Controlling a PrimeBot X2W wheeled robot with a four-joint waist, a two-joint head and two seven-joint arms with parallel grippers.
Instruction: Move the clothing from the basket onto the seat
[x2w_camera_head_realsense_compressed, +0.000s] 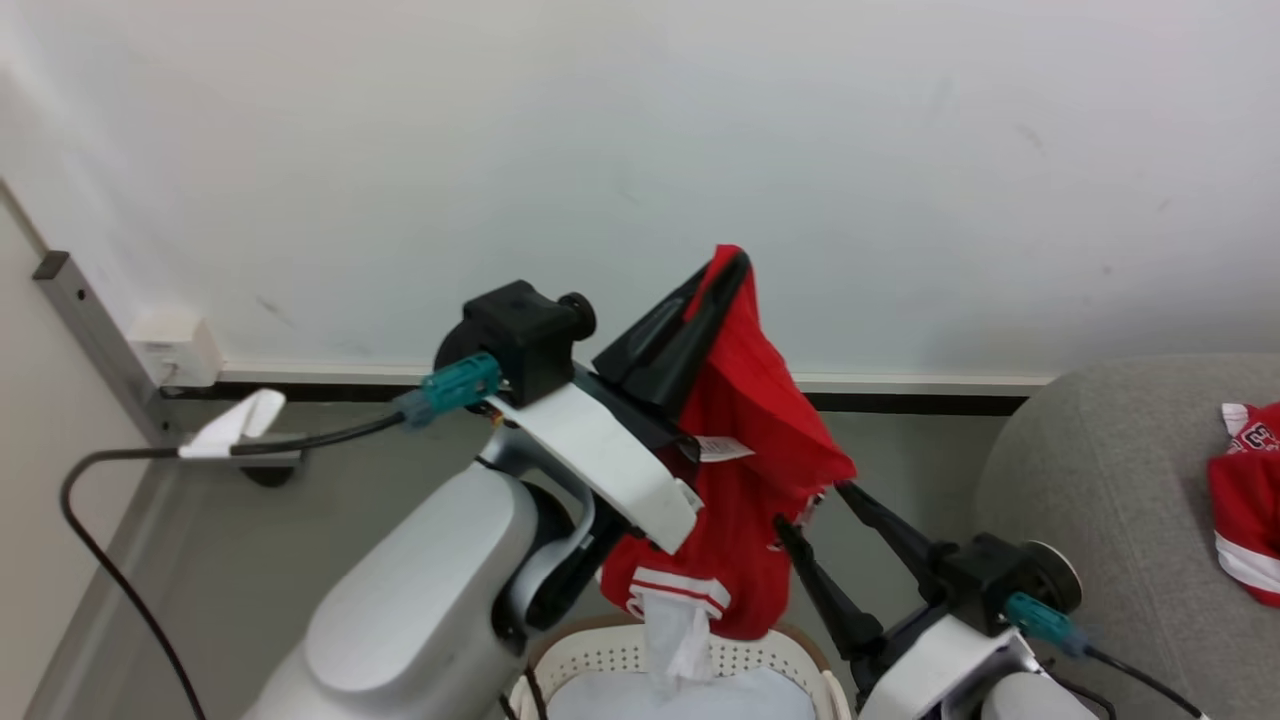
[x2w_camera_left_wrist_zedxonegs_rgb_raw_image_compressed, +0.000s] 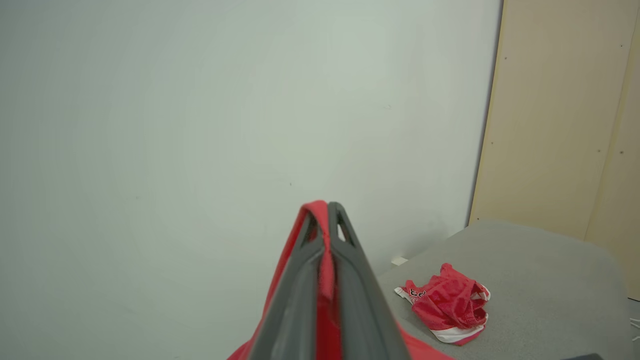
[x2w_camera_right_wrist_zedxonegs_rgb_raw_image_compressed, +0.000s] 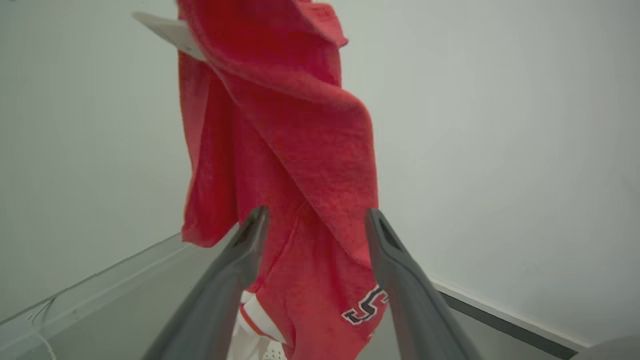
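My left gripper (x2w_camera_head_realsense_compressed: 735, 262) is shut on the top of a red garment (x2w_camera_head_realsense_compressed: 745, 450) and holds it up above the basket (x2w_camera_head_realsense_compressed: 620, 655). Red cloth is pinched between the left fingers (x2w_camera_left_wrist_zedxonegs_rgb_raw_image_compressed: 325, 220). The garment hangs down with a white tag just below the gripper and white trim at its lower end, just over the basket's tan rim. My right gripper (x2w_camera_head_realsense_compressed: 808, 508) is open, its fingers either side of the hanging cloth (x2w_camera_right_wrist_zedxonegs_rgb_raw_image_compressed: 310, 175), not pressing it. A second red garment (x2w_camera_head_realsense_compressed: 1245, 500) lies crumpled on the grey seat (x2w_camera_head_realsense_compressed: 1100, 500) at the right, also seen from the left wrist (x2w_camera_left_wrist_zedxonegs_rgb_raw_image_compressed: 450, 302).
A white wall stands close behind, with a dark baseboard (x2w_camera_head_realsense_compressed: 900, 400). A black cable (x2w_camera_head_realsense_compressed: 110, 560) and a wall socket box (x2w_camera_head_realsense_compressed: 180, 350) are at the left. A beige panel (x2w_camera_left_wrist_zedxonegs_rgb_raw_image_compressed: 560, 115) rises behind the seat.
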